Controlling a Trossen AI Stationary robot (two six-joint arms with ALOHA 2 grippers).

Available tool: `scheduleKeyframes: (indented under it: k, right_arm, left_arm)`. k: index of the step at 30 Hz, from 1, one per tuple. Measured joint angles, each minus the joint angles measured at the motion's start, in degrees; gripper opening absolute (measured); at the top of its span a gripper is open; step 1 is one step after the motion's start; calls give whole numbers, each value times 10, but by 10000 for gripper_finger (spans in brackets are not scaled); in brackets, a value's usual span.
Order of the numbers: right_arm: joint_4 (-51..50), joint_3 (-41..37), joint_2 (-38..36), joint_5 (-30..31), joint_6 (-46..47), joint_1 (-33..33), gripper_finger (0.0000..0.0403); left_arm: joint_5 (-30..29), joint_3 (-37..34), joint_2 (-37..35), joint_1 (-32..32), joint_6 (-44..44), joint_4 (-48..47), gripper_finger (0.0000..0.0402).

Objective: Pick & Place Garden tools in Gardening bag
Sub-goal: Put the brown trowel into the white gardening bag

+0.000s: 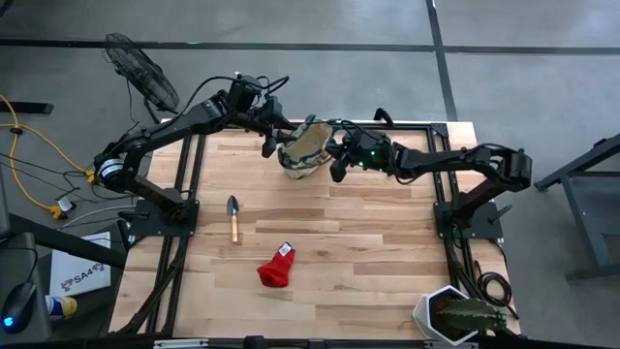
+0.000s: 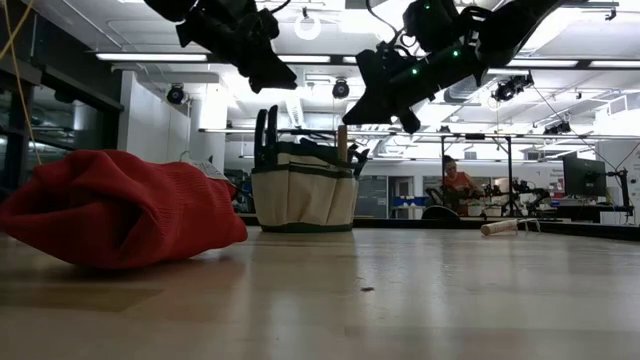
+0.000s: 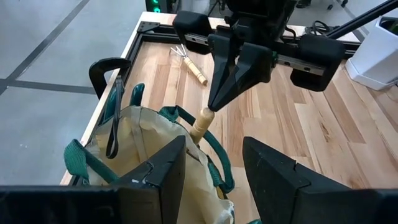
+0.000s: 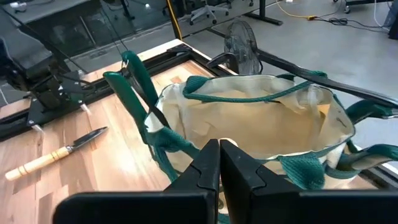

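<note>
The gardening bag, tan with green trim, stands upright at the table's far middle. Dark-handled shears and a wooden tool handle stick up out of it. My left gripper hovers open just above the bag's left rim. My right gripper is shut, its tip at the top of the wooden handle. A trowel and a red fabric piece lie on the table nearer the front. A small fork lies to the right of the bag. My right gripper's shut fingertips meet the free top end of the wooden handle. They come slanting down from the table's right side. The handle stands nearly upright, its lower part hidden inside the bag.
A white hexagonal pot with a spiky plant stands at the near right corner. A fan stands off the table's far left. Open wood lies between the bag and the near edge, apart from the trowel and the red fabric.
</note>
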Motion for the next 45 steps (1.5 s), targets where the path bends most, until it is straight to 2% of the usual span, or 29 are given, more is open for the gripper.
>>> scheduleKeyframes:
  k: [7, 18, 21, 27, 31, 38, 45]
  right_arm:
    - [12, 0, -7, 14, -2, 0, 4]
    - [-9, 0, -64, 37, -13, 0, 4]
    - [-33, 0, -91, 37, -15, 0, 4]
    - [-100, 0, -152, 36, -21, 0, 4]
    - [-142, 0, -189, 33, -26, 0, 4]
    - [-200, 0, -229, -36, -56, -1, 10]
    - [-229, 0, -231, -118, -73, 4, 69]
  left_arm:
    - [-2, 0, -3, 0, 0, -13, 156]
    - [-47, 0, -55, 0, 0, -52, 156]
    - [-54, 0, -68, 0, -7, -88, 156]
    - [-53, 0, -77, 0, -105, -197, 156]
    - [-57, 0, -77, -11, -122, -282, 156]
    - [-70, 0, -77, -85, -84, -383, 156]
    - [-89, 0, -77, -181, -10, -424, 156]
